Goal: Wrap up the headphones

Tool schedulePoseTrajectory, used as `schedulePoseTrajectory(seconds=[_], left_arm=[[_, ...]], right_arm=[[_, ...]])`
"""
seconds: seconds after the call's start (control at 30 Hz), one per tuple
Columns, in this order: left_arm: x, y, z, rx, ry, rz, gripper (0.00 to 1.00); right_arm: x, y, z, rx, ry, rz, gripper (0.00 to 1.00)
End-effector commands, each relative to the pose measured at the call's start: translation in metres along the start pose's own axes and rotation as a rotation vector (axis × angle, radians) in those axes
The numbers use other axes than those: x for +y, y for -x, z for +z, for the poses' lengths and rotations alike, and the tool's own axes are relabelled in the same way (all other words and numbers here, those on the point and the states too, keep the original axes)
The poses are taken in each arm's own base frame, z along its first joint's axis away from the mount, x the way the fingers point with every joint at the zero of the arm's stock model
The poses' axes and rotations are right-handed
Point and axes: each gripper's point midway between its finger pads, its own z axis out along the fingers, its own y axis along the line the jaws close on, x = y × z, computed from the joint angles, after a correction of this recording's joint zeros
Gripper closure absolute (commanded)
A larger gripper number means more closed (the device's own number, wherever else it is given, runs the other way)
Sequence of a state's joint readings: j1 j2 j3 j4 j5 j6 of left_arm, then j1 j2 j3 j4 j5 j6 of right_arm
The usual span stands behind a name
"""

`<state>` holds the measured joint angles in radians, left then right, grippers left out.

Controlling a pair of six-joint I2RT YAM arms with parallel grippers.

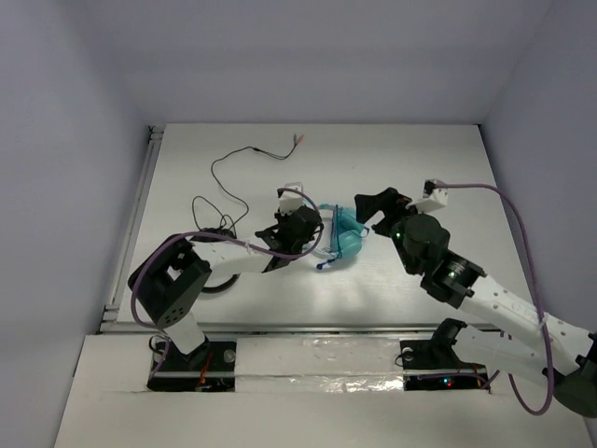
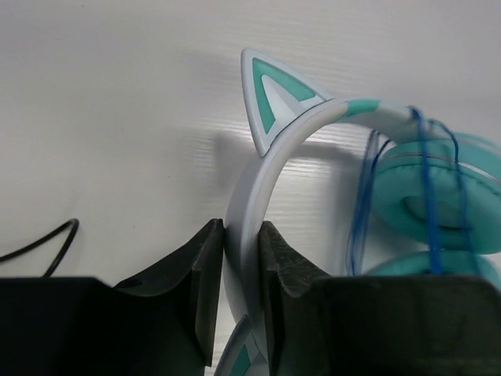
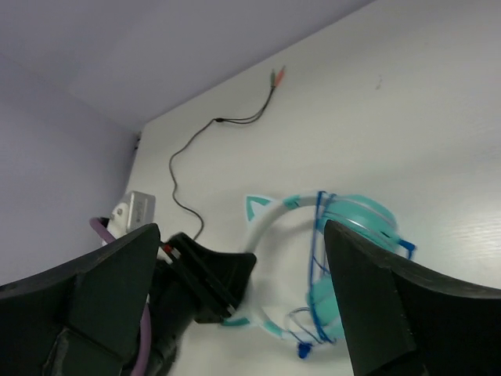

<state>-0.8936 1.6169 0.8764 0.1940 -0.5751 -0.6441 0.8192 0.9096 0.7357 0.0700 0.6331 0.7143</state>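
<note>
From above, one pair of headphones (image 1: 341, 237), teal with a pale band, lies near the middle of the white table (image 1: 420, 154) between the two tools. The left tool (image 1: 315, 233) meets its band side from the left. The right tool (image 1: 367, 211) hangs just beside its far right side, apart from it. One loose black wire (image 1: 227, 179) curls over the table beyond the left arm, and one purple cable (image 1: 511, 219) runs along each arm. The left wrist view shows the curved, whitish-blue headband (image 2: 262, 168) between two dark fingers (image 2: 205, 270), which pinch it from both sides with no gap showing. One ear point (image 2: 270, 98), pale with a teal centre, rises whole from the band, and part of a second shows at the bottom edge. Two round teal cups (image 2: 427, 192) lie to the right, under several loops of thin blue cord (image 2: 427, 164). In the right wrist view the right tool's fingers stand wide apart with nothing between them. Below lie the headphones, both ear points in sight, the cord wound across the cups and ending in one blue plug (image 3: 304, 350). The black wire ends in two small tips, one reddish.
</note>
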Motion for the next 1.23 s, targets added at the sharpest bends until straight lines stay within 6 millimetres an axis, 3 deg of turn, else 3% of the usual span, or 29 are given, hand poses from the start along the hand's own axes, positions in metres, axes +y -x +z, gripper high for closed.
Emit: schedulePoseTrajectory(seconds=[0.0, 0.07, 0.23, 0.33, 0.37, 0.43, 0.47, 0.5, 0.53, 0.6, 0.7, 0.73, 0.77, 0.9, 1.03, 1.2], left_arm=[[-0.026, 0.034, 0.007, -0.09, -0.083, -0.057, 0.79], [-0.024, 0.034, 0.013, -0.089, -0.074, -0.053, 0.77], [-0.028, 0.046, 0.008, -0.106, -0.083, -0.057, 0.75], [-0.022, 0.059, -0.004, -0.137, -0.076, -0.061, 0.62], [-0.023, 0.074, -0.016, -0.167, -0.091, -0.084, 0.54], [-0.019, 0.085, -0.03, -0.188, -0.105, -0.096, 0.45], [-0.02, 0.107, -0.05, -0.231, -0.146, -0.13, 0.38], [-0.019, 0.11, -0.06, -0.235, -0.176, -0.136, 0.35], [-0.019, 0.131, -0.083, -0.279, -0.223, -0.17, 0.32], [-0.015, 0.148, -0.113, -0.317, -0.29, -0.192, 0.23], [-0.003, 0.154, -0.137, -0.325, -0.315, -0.193, 0.08], [0.001, 0.163, -0.153, -0.346, -0.345, -0.208, 0.06], [0.005, 0.164, -0.159, -0.347, -0.348, -0.207, 0.01], [0.026, 0.157, -0.179, -0.328, -0.344, -0.208, 0.01], [0.039, 0.155, -0.197, -0.352, -0.384, -0.259, 0.01], [0.052, 0.14, -0.197, -0.333, -0.367, -0.247, 0.01]], right_arm=[[-0.03, 0.007, -0.015, -0.017, -0.084, -0.061, 0.07], [-0.034, 0.019, -0.025, -0.046, -0.085, -0.044, 0.0], [-0.041, 0.033, -0.042, -0.063, -0.092, -0.031, 0.0], [-0.044, 0.035, -0.049, -0.047, -0.092, -0.039, 0.0], [-0.042, 0.033, -0.05, -0.029, -0.082, -0.042, 0.0], [-0.041, 0.026, -0.052, 0.012, -0.065, -0.064, 0.0], [-0.034, 0.021, -0.054, 0.047, -0.027, -0.061, 0.0], [-0.033, 0.017, -0.056, 0.068, -0.023, -0.05, 0.0], [-0.033, 0.018, -0.058, 0.075, -0.022, -0.034, 0.0], [-0.037, 0.022, -0.063, 0.076, -0.055, -0.01, 0.0], [-0.033, 0.035, -0.069, 0.068, -0.057, 0.007, 0.0], [-0.033, 0.035, -0.073, 0.082, -0.058, 0.005, 0.0], [-0.033, 0.04, -0.077, 0.075, -0.054, 0.018, 0.0], [-0.033, 0.05, -0.09, 0.067, -0.027, 0.062, 0.0], [-0.042, 0.04, -0.095, 0.076, -0.015, 0.074, 0.0], [-0.044, 0.03, -0.091, 0.095, -0.027, 0.076, 0.0]])
